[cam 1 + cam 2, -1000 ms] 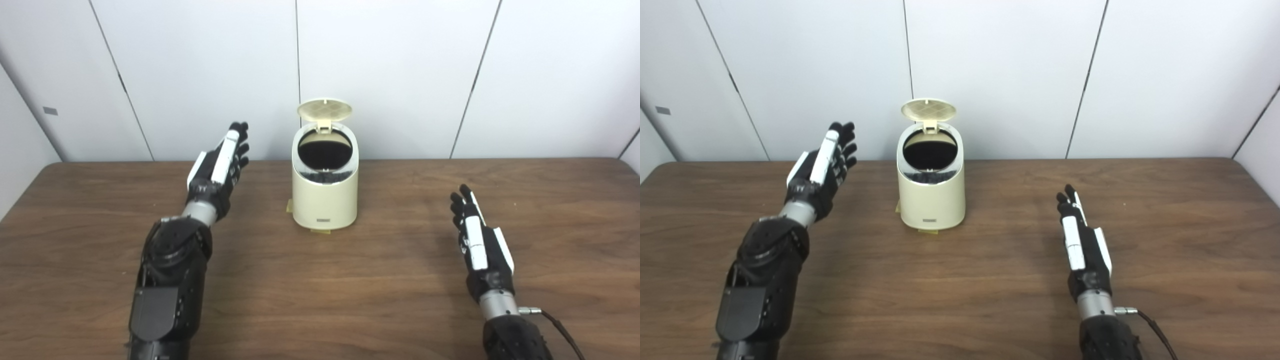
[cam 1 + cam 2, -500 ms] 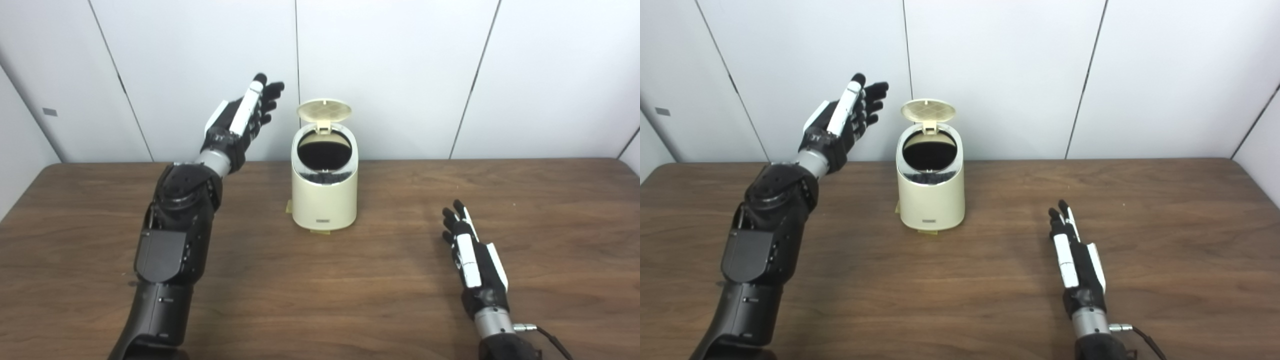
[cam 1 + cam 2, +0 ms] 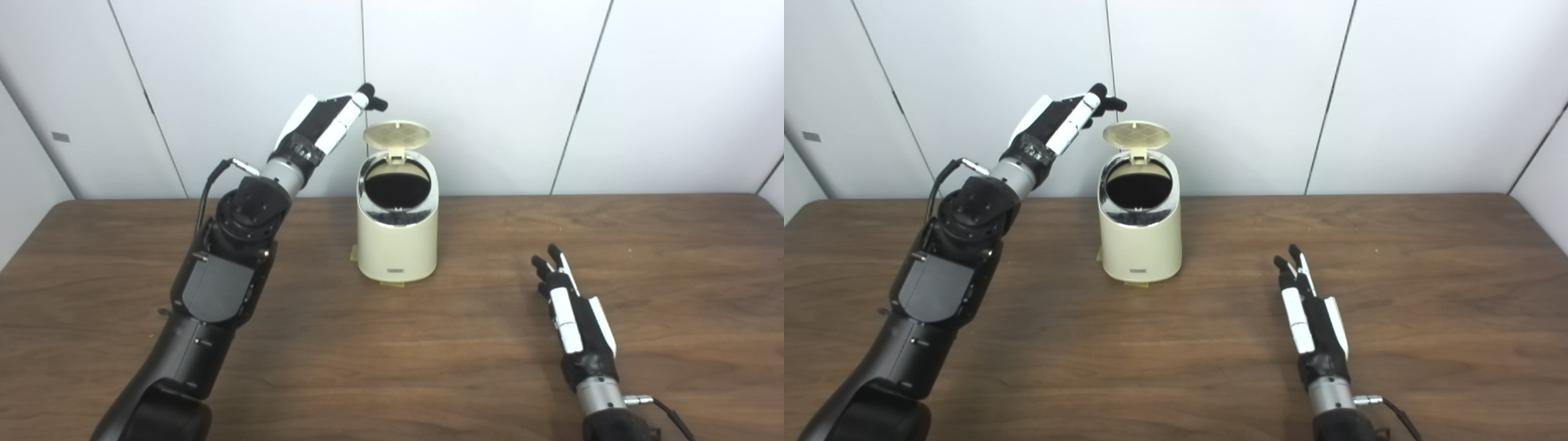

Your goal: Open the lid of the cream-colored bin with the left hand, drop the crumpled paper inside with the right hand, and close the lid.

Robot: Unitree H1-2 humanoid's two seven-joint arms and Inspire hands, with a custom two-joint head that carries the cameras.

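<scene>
The cream bin (image 3: 397,236) sits around the middle of the tabletop (image 3: 429,343), toward the back by the white wall panels, and its round lid (image 3: 397,134) is flipped up on the rear hinge so you can look straight into the dark opening. The left robot hand (image 3: 326,119) is raised in the air up and to the left of that lid, fingers stretched out toward it, close but not touching, holding nothing. The right robot hand (image 3: 572,309) is low over the wood, well off to the right and nearer the camera, fingers straight and slightly spread, also empty. Can't see the crumpled paper in either view.
</scene>
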